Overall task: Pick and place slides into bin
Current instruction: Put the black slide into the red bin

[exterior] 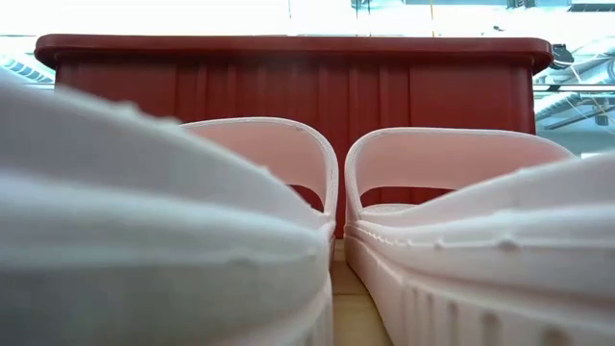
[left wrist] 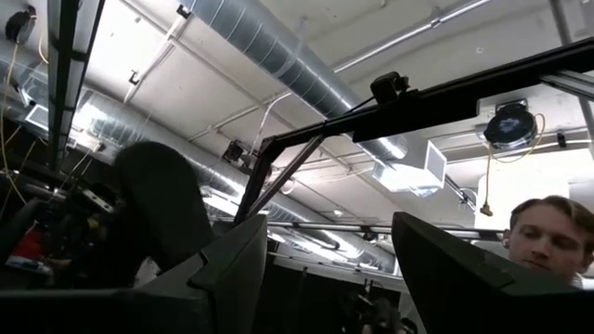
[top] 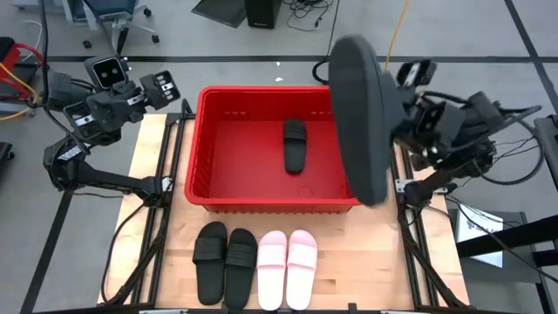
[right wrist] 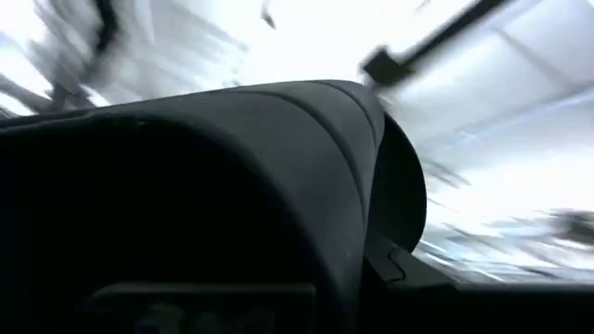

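The red bin (top: 218,148) stands at the table's middle, with one black slide (top: 295,144) lying flat on its floor. Two black slides (top: 225,262) and two pink slides (top: 288,257) lie side by side on the table near the front edge. The pink pair (exterior: 423,183) fills the low view, with the bin (exterior: 288,86) behind. My right gripper (top: 399,109) holds another black slide (top: 362,113) high above the bin's right side. My left gripper (top: 155,87) is raised at the far left, open and empty, and also shows in the left wrist view (left wrist: 329,250). My right gripper is shut on the black slide, coming at it from the table's right side. The slide is lifted clear, high above the bin, standing on edge with its length running near to far. The slide (right wrist: 232,186) fills the right wrist view and hides the place of contact.
The table's metal frames run along both sides of the bin (top: 170,174). A person (left wrist: 548,237) shows beyond the table in the left wrist view. Bare wood (top: 375,262) lies to the right of the pink slides.
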You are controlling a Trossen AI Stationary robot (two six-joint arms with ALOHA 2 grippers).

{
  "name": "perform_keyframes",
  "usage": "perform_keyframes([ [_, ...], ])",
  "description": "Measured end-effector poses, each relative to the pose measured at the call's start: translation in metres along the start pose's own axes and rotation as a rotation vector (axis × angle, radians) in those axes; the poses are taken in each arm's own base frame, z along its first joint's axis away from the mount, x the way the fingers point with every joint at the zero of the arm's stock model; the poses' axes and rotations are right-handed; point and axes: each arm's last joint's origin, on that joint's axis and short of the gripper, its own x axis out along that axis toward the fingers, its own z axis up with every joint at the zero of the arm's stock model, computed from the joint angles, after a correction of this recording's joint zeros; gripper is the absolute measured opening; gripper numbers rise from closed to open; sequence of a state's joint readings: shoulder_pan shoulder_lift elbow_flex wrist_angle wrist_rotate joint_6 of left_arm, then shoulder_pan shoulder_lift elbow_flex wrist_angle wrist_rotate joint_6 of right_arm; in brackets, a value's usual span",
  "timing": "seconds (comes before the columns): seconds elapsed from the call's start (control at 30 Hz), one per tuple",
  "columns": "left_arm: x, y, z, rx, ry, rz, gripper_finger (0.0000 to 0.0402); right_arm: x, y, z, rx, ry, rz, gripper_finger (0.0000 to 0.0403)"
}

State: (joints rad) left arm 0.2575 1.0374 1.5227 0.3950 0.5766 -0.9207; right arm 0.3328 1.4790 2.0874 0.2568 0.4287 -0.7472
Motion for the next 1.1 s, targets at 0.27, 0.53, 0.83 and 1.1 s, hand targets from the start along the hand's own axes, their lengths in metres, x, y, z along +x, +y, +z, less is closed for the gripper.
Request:
perform_keyframes([
  [0.27,0.000,0.000,0.000,0.002,0.002,-0.001,0.0241,0.015,-0.016,-0.019,-0.342,0.539,-0.465,0.0007],
  [0.53,0.000,0.001,0.000,0.026,0.003,0.000,0.0241,0.017,-0.039,-0.045,-0.467,0.854,-0.708,0.0006],
  [0.83,0.000,0.001,-0.001,0.025,0.009,-0.003,0.0241,0.018,-0.067,-0.039,-0.441,0.753,-0.755,0.0006],
  [1.1,0.000,0.001,-0.001,0.025,0.023,-0.014,0.0241,0.022,-0.092,-0.034,-0.219,0.480,-0.579,0.0006],
])
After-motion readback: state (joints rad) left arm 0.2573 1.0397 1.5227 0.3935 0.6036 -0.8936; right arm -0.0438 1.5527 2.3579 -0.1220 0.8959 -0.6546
